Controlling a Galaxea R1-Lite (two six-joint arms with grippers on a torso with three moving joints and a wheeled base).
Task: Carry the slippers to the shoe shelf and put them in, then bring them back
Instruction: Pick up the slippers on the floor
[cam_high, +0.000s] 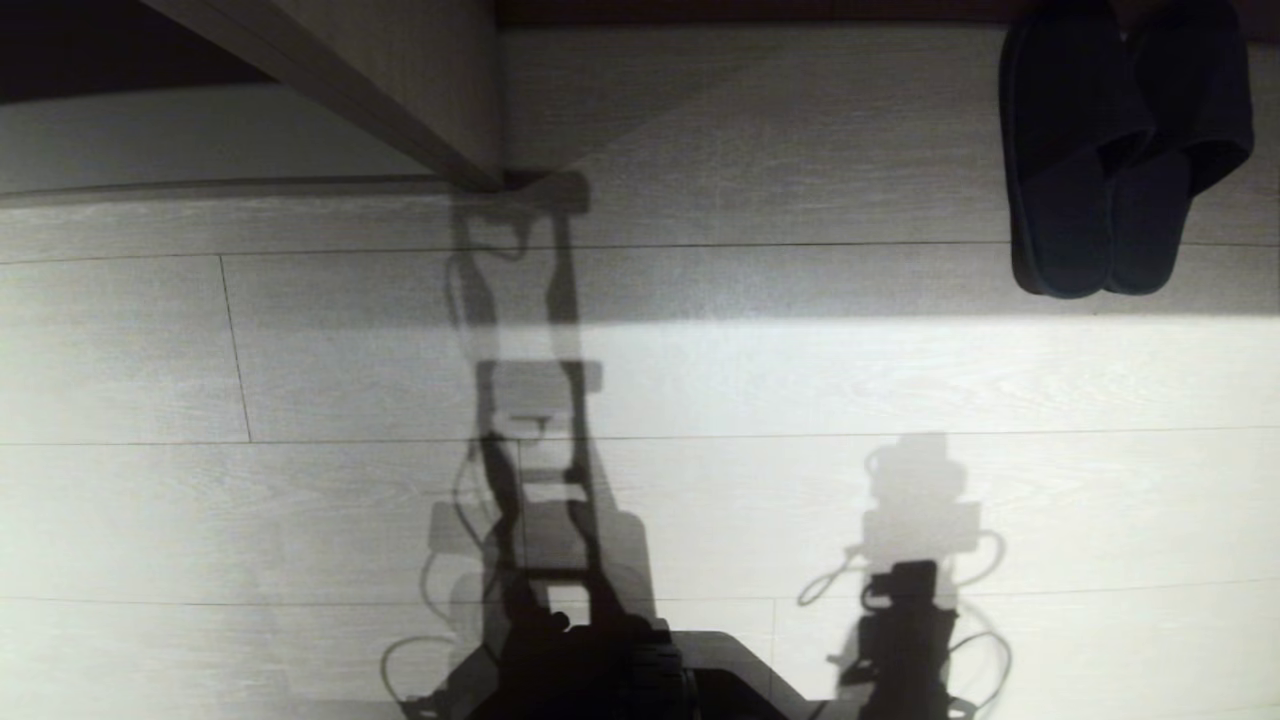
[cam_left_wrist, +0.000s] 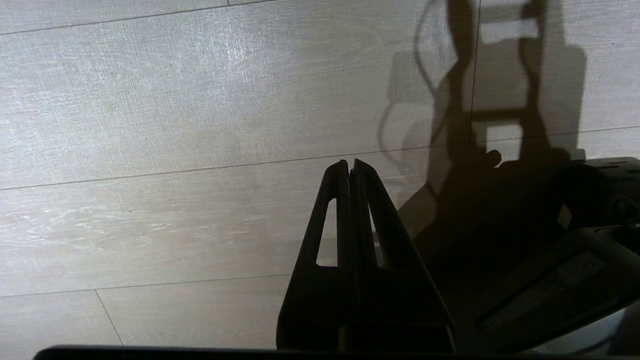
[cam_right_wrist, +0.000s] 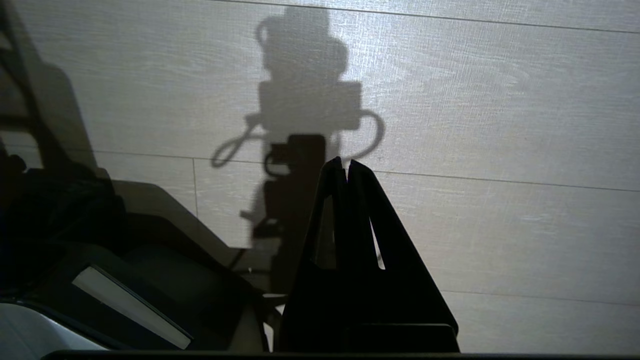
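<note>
Legible text, labels, brands, numbers, signs: none in any view. No surface in view bears markings that can be read.

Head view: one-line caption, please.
Slippers lie side by side on the floor at upper right, beyond the robot's shadow.
</note>
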